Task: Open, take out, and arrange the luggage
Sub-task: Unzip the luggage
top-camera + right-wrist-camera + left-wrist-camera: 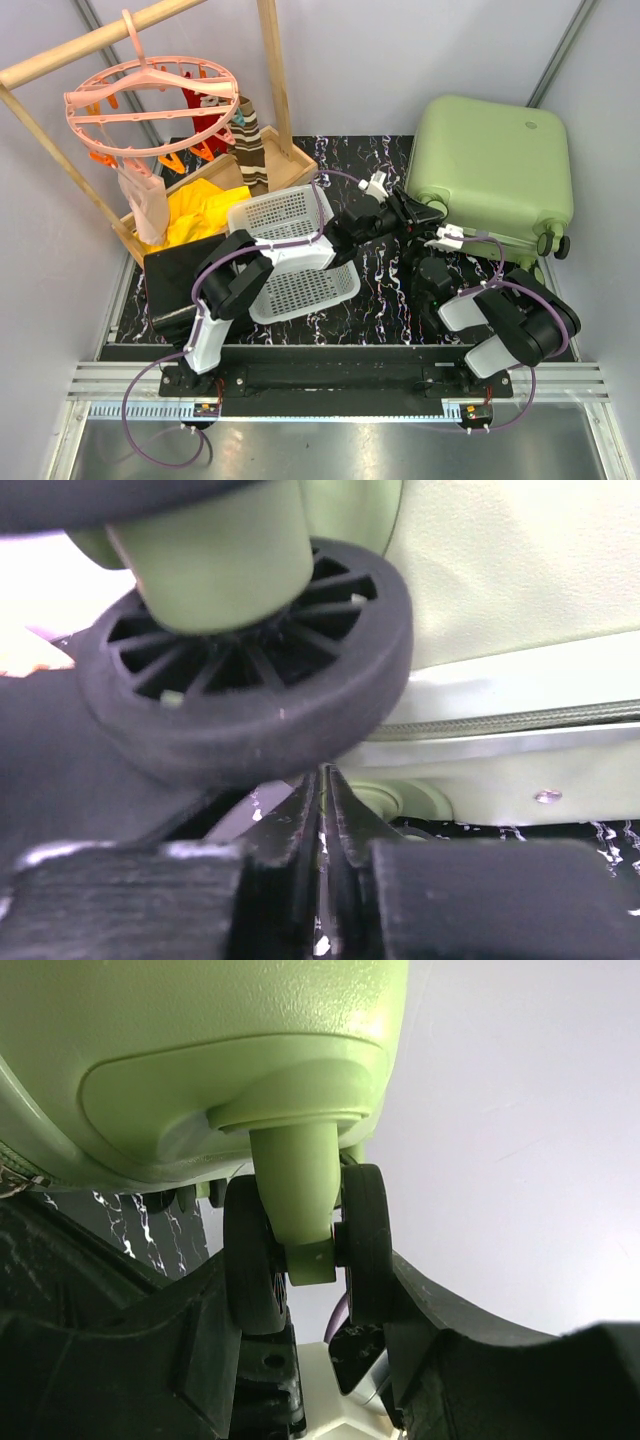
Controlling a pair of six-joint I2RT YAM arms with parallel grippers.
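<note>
marbled black tabletop (385,275): left gripper (305,1290) clamps luggage (490,160) caster (300,1200), right gripper (322,785) pressed together just below a dark wheel (250,700).

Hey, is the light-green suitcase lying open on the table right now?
No, the light-green suitcase lies flat with its shell halves closed together.

- You're looking at a white perforated basket (300,290) sitting just beside a black case (168,275).
- A pink peg hanger (150,105) is hanging from the wooden rack (60,57) above yellow cloth (205,212).

Luggage (490,165) back right on table (385,275); basket (295,262) left of it; crate (303,158) behind basket.
</note>
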